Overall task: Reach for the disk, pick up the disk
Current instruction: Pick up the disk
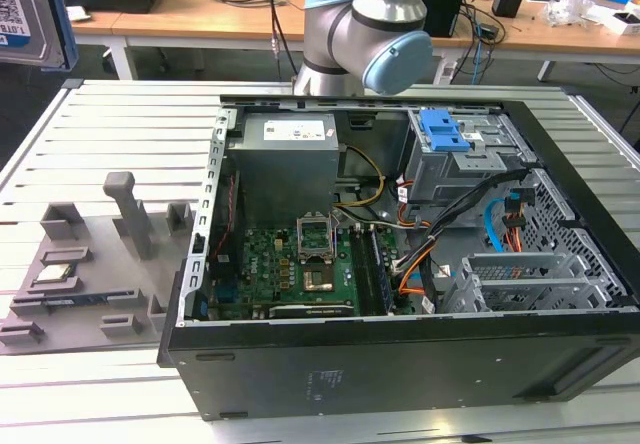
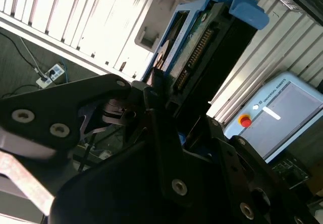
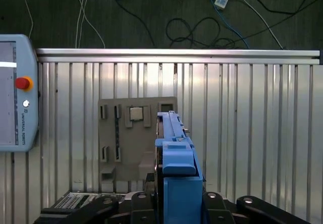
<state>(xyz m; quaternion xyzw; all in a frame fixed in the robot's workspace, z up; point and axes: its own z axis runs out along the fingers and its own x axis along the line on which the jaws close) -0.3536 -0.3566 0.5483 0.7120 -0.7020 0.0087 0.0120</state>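
Observation:
The disk (image 3: 174,158) stands edge-on between the black fingers of my gripper (image 3: 174,206), its blue bracket facing the camera. It hangs high above the slatted metal table (image 3: 252,133). In the second wrist view the disk (image 2: 202,47) shows its connector edge and blue bracket, with the gripper (image 2: 169,108) shut on its lower end. In the exterior view, a silver corner of the disk (image 1: 28,14) with a white barcode label shows at the upper left, off the table.
An open computer case (image 1: 400,369) lies on the table, with a blue latch (image 1: 443,129) on its grey drive cage. A grey fixture plate (image 1: 90,264) carrying a small chip (image 1: 55,274) lies to its left in the exterior view. A teach pendant (image 3: 15,93) rests at the table's edge.

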